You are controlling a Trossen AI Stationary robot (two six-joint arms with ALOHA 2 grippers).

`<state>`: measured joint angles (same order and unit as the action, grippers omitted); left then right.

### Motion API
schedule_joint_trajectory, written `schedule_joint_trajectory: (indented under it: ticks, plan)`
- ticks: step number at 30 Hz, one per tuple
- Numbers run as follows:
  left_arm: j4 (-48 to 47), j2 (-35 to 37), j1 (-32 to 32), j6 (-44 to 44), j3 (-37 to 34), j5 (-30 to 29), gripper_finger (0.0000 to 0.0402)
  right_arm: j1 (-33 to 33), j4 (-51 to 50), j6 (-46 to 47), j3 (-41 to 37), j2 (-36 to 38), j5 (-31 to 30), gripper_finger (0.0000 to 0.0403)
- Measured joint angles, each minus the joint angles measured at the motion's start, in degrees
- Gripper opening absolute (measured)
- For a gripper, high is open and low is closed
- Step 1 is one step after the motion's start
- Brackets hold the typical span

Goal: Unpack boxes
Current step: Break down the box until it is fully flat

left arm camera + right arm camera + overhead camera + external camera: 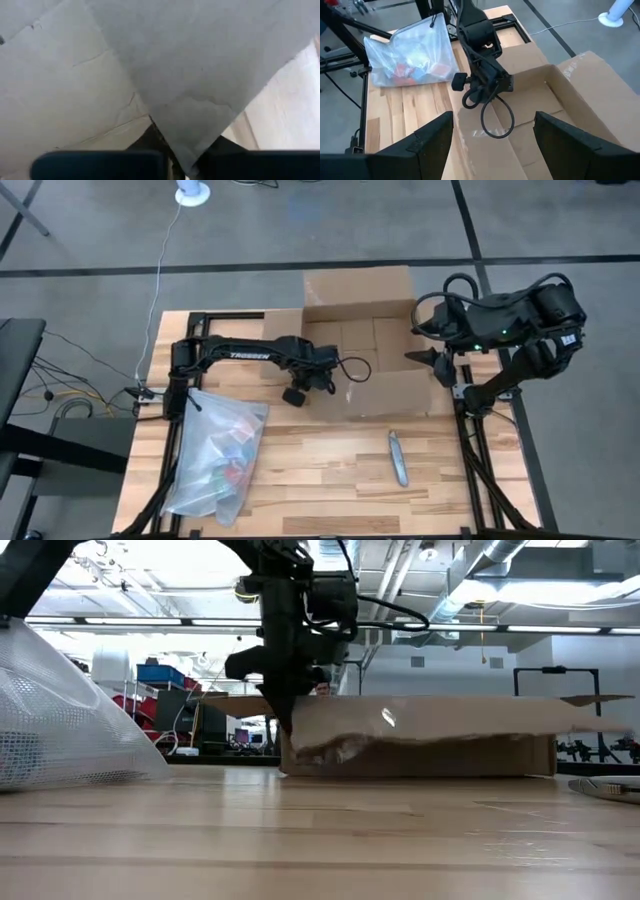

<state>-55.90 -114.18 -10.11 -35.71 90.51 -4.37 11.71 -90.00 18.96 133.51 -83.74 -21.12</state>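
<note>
Nearest us on the pale wooden slatted table [330, 480] lie a clear plastic zip bag of coloured items [220, 450] and a small grey folding knife [398, 457]; beyond them sits the open brown corrugated cardboard box [375, 395], its flaps spread flat, at the table's far middle; the left gripper [322, 380] reaches over the box's left wall, right at the corner, touching or nearly touching a flap; we cannot tell how far it is open; the right gripper [492, 137] hovers above the box's right edge, fingers spread wide, holding nothing; we judge the left arm nearer the box's inside.
</note>
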Motion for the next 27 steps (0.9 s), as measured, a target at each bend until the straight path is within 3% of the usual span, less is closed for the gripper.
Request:
schedule_joint_trajectory:
  ticks: [7, 14, 18, 23, 27]
  plan:
    - [-8.76, 6.81, 1.54, 4.74, 5.79, 2.02, 0.0002, 0.79, 0.00, 0.04, -0.02, 1.27, 0.01, 0.0260]
    - [-11.33, 15.68, 1.09, 13.03, 15.38, 12.90, 0.0001, 1.02, -0.01, 0.04, 0.00, 4.25, 0.00, 0.0260]
    - [-9.33, 17.69, 1.12, 18.03, 18.68, 23.01, 0.0000, 1.02, -0.03, -0.34, 0.00, 5.49, 0.00, 0.0260]
    - [-1.47, 18.35, 1.92, 25.52, 19.14, 38.14, 0.0000, 1.02, 0.00, -1.01, 0.00, 6.63, 0.00, 0.0260]
    - [6.86, 18.35, 3.47, 29.88, 19.14, 46.44, 0.0000, 1.02, 0.00, -1.14, 0.00, 7.52, 0.02, 0.0260]
